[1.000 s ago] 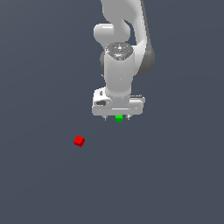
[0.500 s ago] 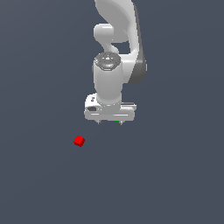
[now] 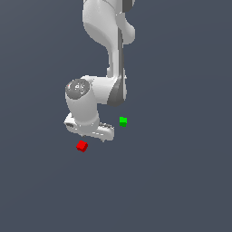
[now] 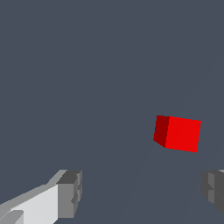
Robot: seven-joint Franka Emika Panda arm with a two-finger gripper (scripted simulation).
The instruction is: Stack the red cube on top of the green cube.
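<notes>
The red cube lies on the dark grey floor, just below the white gripper in the exterior view. The green cube lies apart from it, toward the exterior view's right of the gripper. In the wrist view the red cube sits beyond the gripper, nearer the finger at the frame's edge than the other finger. The jaws stand wide apart with nothing between them. The green cube is out of the wrist view.
The white arm reaches down from the top of the exterior view. The dark grey floor spreads around both cubes.
The gripper has swung from over the green cube toward the exterior view's left and lower, ending close to the red cube. The green cube is now uncovered. Neither cube moved.
</notes>
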